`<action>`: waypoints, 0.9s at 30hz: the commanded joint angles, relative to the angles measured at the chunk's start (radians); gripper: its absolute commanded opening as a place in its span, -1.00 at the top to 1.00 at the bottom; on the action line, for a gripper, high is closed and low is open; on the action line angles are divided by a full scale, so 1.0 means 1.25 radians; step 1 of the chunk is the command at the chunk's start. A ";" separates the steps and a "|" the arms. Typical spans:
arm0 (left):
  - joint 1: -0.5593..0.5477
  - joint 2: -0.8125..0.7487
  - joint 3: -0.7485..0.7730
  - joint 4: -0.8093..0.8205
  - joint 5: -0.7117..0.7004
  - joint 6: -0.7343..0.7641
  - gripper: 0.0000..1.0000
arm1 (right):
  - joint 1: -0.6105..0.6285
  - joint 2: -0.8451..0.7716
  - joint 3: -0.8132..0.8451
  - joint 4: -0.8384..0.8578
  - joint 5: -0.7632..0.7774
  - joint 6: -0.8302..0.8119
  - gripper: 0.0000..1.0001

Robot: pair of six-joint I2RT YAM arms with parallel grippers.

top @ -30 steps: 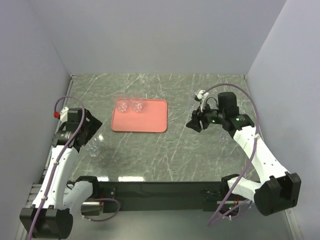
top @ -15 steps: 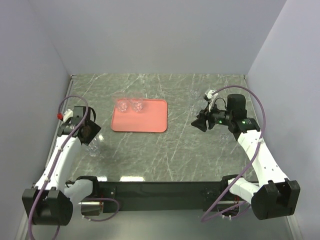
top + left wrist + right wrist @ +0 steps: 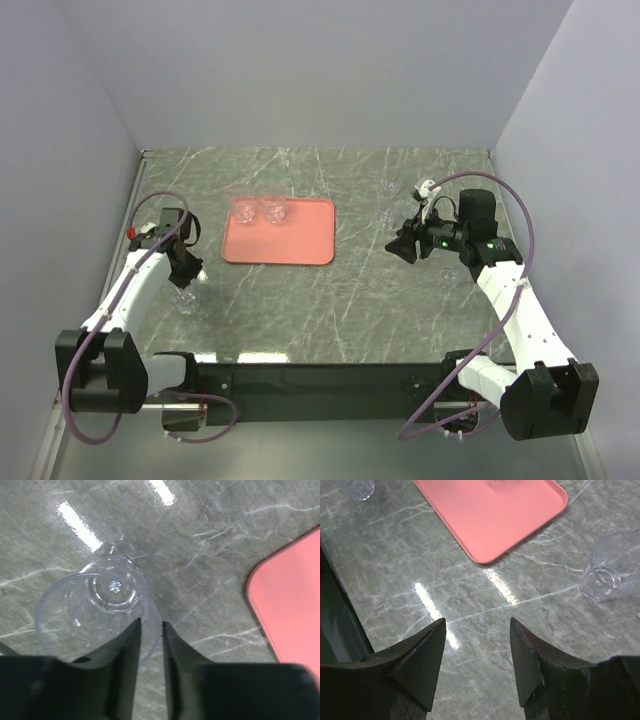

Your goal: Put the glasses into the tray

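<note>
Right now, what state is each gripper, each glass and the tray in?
left gripper: shut on a glass's rim.
gripped glass: mouth up, outside the tray.
right gripper: open, holding nothing, above the table.
two glasses: standing in the tray's far-left corner.
loose glass: on the table, outside the tray.
tray: flat on the table.

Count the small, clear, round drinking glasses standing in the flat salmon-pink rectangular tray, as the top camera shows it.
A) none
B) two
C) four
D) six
B: only two small clear round glasses stand in the flat salmon-pink tray, side by side at its far-left corner.
</note>
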 commanded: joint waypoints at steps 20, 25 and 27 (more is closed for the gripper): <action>-0.004 -0.020 0.072 0.149 0.097 0.270 0.99 | -0.031 -0.021 -0.009 0.027 -0.018 0.000 -0.22; -0.005 -0.044 0.070 0.242 0.318 0.379 0.99 | -0.037 -0.024 -0.010 0.028 -0.021 0.001 -0.22; -0.006 -0.037 0.080 0.271 0.361 0.398 0.99 | -0.036 -0.024 -0.011 0.028 -0.022 0.000 -0.22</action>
